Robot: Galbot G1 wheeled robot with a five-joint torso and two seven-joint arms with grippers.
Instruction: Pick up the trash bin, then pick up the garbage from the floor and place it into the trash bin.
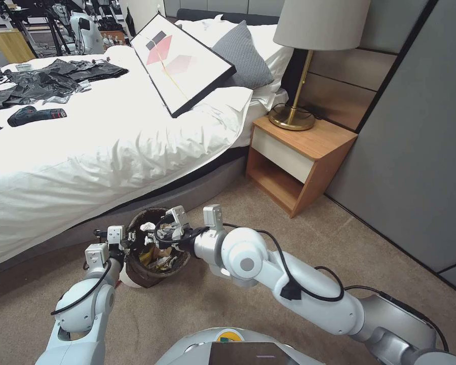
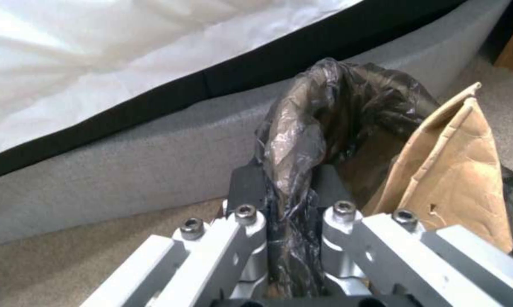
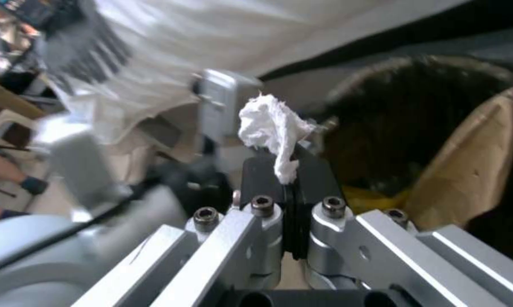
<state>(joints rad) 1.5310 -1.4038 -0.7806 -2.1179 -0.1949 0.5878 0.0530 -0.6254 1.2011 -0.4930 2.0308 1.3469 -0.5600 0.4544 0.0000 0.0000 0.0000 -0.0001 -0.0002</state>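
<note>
Head view first: the small round white plastic trash bin (image 1: 154, 253) with its dark brown-black liner bag hangs tilted just above the beige carpet floor (image 1: 197, 309), close beside the white-sheeted bed (image 1: 111, 152). Its rim is pinched by the left end effector (image 2: 290, 187) — pads pressed together on the folded liner. At the bin's mouth, the right end effector (image 3: 288, 179) pinches a crumpled white tissue (image 3: 273, 123). Inside the bin lie a tan paper piece (image 2: 455, 170) and yellow wrappers (image 3: 375, 198).

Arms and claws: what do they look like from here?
Both arms are glossy white-and-silver rounded shells with black cables looped outside. The left claw and right claw share silver linkage bars with hex-socket bolts and black pads. Small grey boxes sit on the wrists.
</note>
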